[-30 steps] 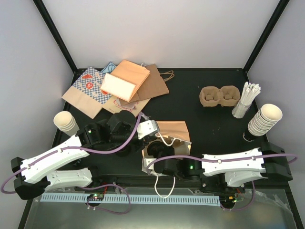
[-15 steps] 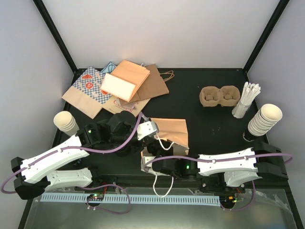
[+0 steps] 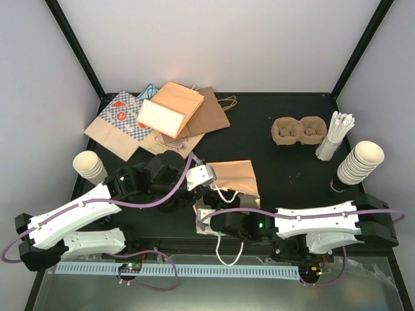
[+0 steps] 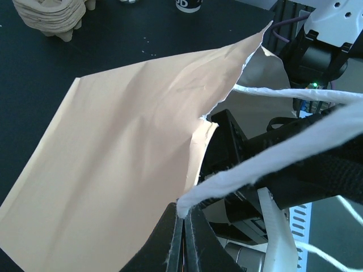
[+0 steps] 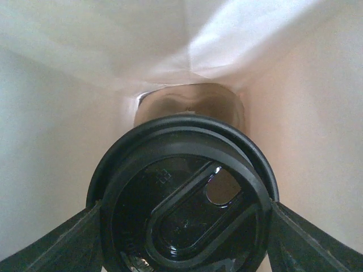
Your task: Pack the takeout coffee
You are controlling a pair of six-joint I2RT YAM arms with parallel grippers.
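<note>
Right wrist view: the cup point(image 5: 184, 192) is seen deep inside the bag point(image 5: 62, 113), gripped at its lid by the right tool point(image 5: 184, 238). From above, only a slight sideways shift of that arm and the bag is noted over the last second, the left tool point(image 4: 182, 241) being kept pinched on the bag's handle point(image 4: 272, 161). The cup is judged unreleased and not yet placed; the carrier point(image 3: 298, 129) lies inside the bag, under the cup.
</note>
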